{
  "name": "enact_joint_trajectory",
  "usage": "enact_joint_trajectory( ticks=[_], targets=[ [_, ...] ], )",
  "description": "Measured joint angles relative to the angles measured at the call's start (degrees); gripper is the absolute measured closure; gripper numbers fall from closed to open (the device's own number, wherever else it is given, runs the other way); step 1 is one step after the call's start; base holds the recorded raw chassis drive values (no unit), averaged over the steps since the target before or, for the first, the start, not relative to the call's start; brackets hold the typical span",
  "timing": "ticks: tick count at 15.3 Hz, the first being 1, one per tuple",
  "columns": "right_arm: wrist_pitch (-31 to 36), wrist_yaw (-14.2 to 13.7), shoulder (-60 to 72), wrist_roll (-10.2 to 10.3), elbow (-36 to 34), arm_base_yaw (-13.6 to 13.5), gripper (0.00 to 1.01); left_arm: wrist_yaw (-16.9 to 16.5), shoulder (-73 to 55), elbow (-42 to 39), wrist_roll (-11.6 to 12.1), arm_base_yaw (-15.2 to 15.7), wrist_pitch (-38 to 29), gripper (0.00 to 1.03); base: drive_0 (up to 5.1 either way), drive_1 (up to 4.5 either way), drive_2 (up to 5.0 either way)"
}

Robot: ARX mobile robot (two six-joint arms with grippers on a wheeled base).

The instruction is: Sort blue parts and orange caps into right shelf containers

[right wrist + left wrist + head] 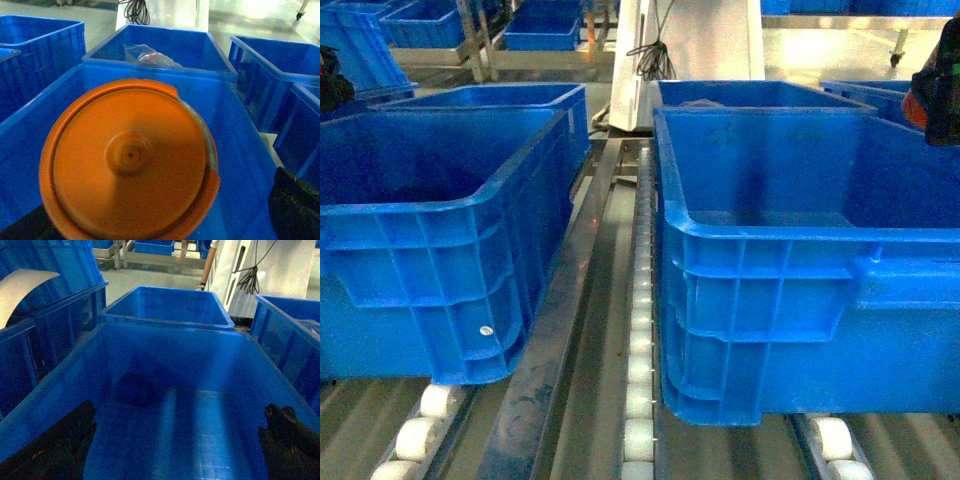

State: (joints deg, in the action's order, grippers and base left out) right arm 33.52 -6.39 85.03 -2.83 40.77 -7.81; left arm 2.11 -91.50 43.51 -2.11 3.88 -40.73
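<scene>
1. Over the right crate (30, 130), an orange cap (130, 160) is being let go close to the right wrist cam, flat face toward the lens, w/ the crate's inside showing below and behind it.
2. Right gripper (932, 85) is being seen only as a dark shape w/ an orange bit at the head view's right edge; in the wrist view one dark finger (295, 205) is showing bottom right. Jaws are spread wide, but any contact is being hidden by the cap.
3. Left gripper (175, 450) is being held apart, both dark fingers (55, 445) spread wide, nothing between them, over the left crate (165, 326), which looks empty bar a dark blue part on the floor.
4. A blue part is being seen in the left crate.
5. Risk: cap is no longer being gripped; a slip or tilt is likely if the wrist is swung fast, and the cap could be dropped onto the roller track (640, 330) between the crates.
6. Risk: cap is being released too near the rim; it could be bounced off the wall or left hanging on the lip.
7. Risk: wrong bin is being picked. The far crate (165, 42) behind is holding a clear bag (145, 54) w/ unclear contents, so sorting could be mixed up.
</scene>
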Motion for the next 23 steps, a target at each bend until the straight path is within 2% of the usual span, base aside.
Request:
enact_joint_trajectory(
  ticks=[23],
  targets=[
    [0.0, 0.0, 0.0, 0.0, 0.0, 0.0, 0.03, 0.0, 0.0, 0.0, 0.0, 0.0, 0.0, 0.05, 0.0, 0.0, 0.0]
  ],
)
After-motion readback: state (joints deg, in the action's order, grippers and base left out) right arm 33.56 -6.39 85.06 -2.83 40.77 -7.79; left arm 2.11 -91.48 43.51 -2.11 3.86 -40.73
